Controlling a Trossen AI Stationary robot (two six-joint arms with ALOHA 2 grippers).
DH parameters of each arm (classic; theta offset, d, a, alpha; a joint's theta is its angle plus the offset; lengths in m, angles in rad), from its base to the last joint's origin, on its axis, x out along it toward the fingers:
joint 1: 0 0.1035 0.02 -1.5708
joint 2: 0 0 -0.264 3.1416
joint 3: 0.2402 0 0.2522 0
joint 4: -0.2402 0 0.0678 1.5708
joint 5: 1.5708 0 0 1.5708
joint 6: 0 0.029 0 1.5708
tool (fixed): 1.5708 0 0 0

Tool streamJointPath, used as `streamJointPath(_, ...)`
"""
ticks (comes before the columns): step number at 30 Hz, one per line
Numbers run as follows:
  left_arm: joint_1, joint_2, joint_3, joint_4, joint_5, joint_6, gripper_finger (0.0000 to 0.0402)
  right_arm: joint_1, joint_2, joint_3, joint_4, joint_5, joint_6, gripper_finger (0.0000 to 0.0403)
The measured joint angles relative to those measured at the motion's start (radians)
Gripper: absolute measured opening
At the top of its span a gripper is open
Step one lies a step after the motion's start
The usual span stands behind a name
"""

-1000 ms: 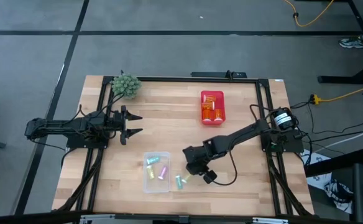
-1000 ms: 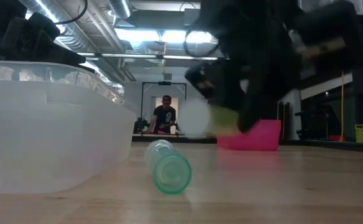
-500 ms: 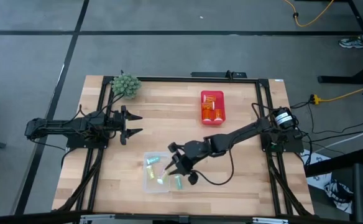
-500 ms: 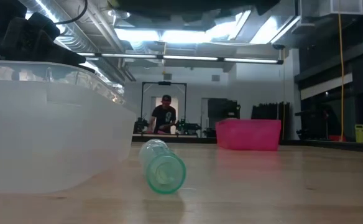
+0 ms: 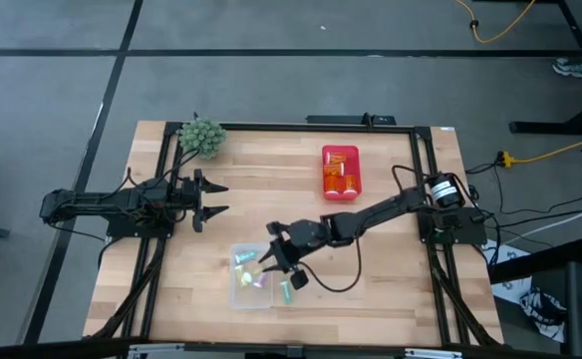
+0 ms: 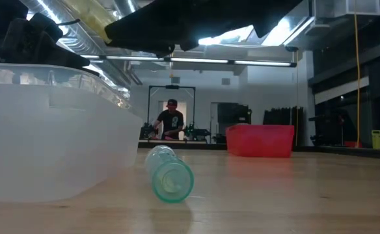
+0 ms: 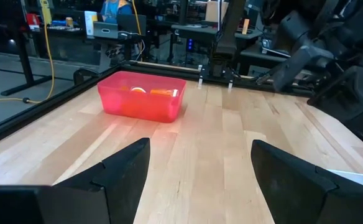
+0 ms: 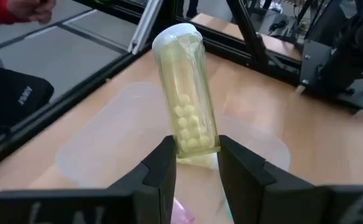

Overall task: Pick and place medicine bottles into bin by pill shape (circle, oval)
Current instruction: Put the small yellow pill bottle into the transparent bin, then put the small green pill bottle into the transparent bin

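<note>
On the pale wooden bench (image 5: 291,179), the right end effector (image 5: 269,257) hangs over the clear plastic rectangular bin (image 5: 239,291) at about six o'clock from the bench centre. Its two dark fingers (image 8: 163,171) are clamped on a pale yellow translucent medicine bottle with a white cap (image 8: 185,99), gripping it near the base; small round pills show through the wall. In the right wrist view the bottle stands above the clear bin (image 8: 101,140), apart from its floor.

Inside that bin lie pastel bottles (image 5: 243,258), green and pink among them. A green translucent bottle (image 5: 284,291) lies on its side on the bench just beside the bin's three o'clock wall; in the low view this green bottle (image 6: 169,174) points its round end toward the camera, near the bin's wall (image 6: 47,136).

A red rectangular plastic bin (image 5: 340,172) sits at about one o'clock from the bench centre, with orange translucent bottles (image 5: 344,182) inside.

The left end effector (image 5: 211,198) waits at nine o'clock, above the bench, fingers (image 7: 122,171) spread apart and holding nothing. A spiky green ball (image 5: 200,137) rests at eleven o'clock, near the bench corner.

A person (image 6: 170,121) stands in the room far beyond the bench.
</note>
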Motion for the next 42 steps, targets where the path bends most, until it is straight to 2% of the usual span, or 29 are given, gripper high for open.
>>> streamJointPath(9, 0.000, 0.000, 0.000, 0.000, 0.000, 0.000, 0.0273, 0.000, 0.000, 0.000, -0.002, -0.003, 0.078, 0.0113)
streamJointPath(21, 0.000, 0.000, 0.000, 0.000, 0.000, 0.000, 0.0273, 0.000, 0.000, 0.000, -0.002, -0.002, 0.079, 0.0176)
streamJointPath(33, 0.000, 0.000, 0.000, 0.000, 0.000, 0.000, 0.0273, -0.001, -0.002, 0.000, -0.015, -0.002, 0.067, 0.0181)
streamJointPath(38, 0.000, 0.000, 0.000, 0.000, 0.000, 0.000, 0.0273, -0.005, -0.059, 0.002, -0.156, -0.015, -0.003, 0.0181)
streamJointPath(42, 0.000, 0.000, 0.000, 0.000, 0.000, 0.000, 0.0273, -0.005, -0.106, 0.002, -0.349, -0.039, -0.002, 0.0181)
